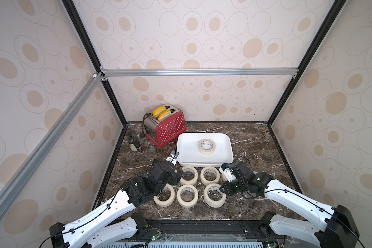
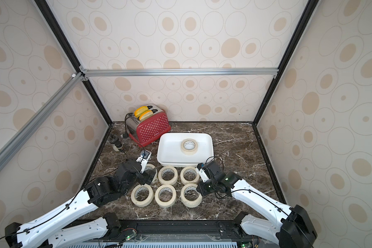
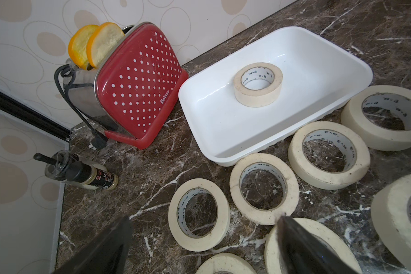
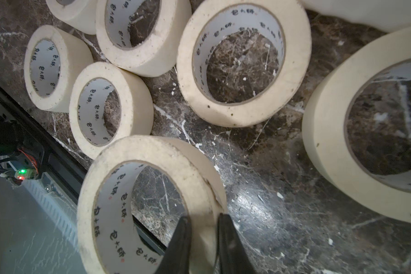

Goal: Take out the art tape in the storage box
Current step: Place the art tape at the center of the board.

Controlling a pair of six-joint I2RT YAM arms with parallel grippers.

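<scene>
Frontward, right tool (image 4: 203, 217) clamps one art tape (image 4: 152, 151) wall; left tool (image 3: 203, 218) gapes over rolls (image 3: 261, 217) bordering the storage box (image 3: 223, 123) rim.

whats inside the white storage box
One roll of art tape lies flat in the storage box; the rest of its floor is bare. The floor inside the roll's ring is bare.

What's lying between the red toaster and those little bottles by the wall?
The black plug lies there on the dark marble, nearer the toaster than the bottles. The left wrist view shows it clearly.
</scene>
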